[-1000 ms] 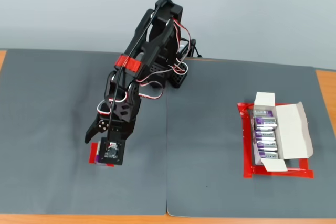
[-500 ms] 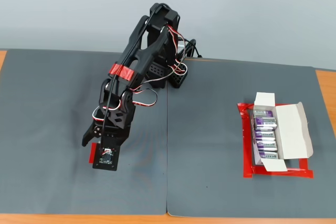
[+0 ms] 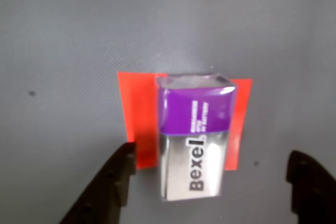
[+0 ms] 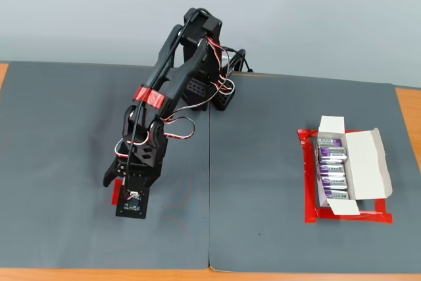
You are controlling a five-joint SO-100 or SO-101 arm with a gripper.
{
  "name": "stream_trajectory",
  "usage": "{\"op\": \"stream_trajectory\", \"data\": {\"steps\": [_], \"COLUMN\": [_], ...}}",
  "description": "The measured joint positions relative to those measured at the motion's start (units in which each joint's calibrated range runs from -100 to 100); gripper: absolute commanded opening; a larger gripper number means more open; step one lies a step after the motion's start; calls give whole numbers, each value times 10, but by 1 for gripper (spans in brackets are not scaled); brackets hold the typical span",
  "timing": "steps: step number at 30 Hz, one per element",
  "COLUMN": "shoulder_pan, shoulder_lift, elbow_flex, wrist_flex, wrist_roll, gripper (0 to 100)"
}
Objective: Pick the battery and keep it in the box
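The battery point(image 3: 194, 137), silver with a purple band and dark "Bexel" lettering, lies on a red tape patch point(image 3: 137, 121) stuck to the grey mat point(image 3: 79, 35), purple end pointing away from the wrist camera. The tool point(image 3: 210, 182) hangs just above it, jaws spread wide, one dark finger point(image 3: 113, 179) left of the battery and the other at the right edge, neither touching it. In the fixed view the arm point(image 4: 164, 103) reaches down to the mat's left half, hiding the battery. Well apart on the right, the box point(image 4: 348, 166) sits open inside a red tape outline point(image 4: 309, 182), with several silver-purple batteries point(image 4: 333, 169) stacked inside. The wooden bench point(image 4: 408, 106) shows at the mat's edges.
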Motion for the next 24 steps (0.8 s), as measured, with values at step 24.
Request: {"op": "stream_trajectory", "data": {"steps": [24], "shoulder_pan": [0], "shoulder_lift": [20], "elbow_flex": [-3], "wrist_flex": [0], "wrist_roll": [0], "gripper": [20]}}
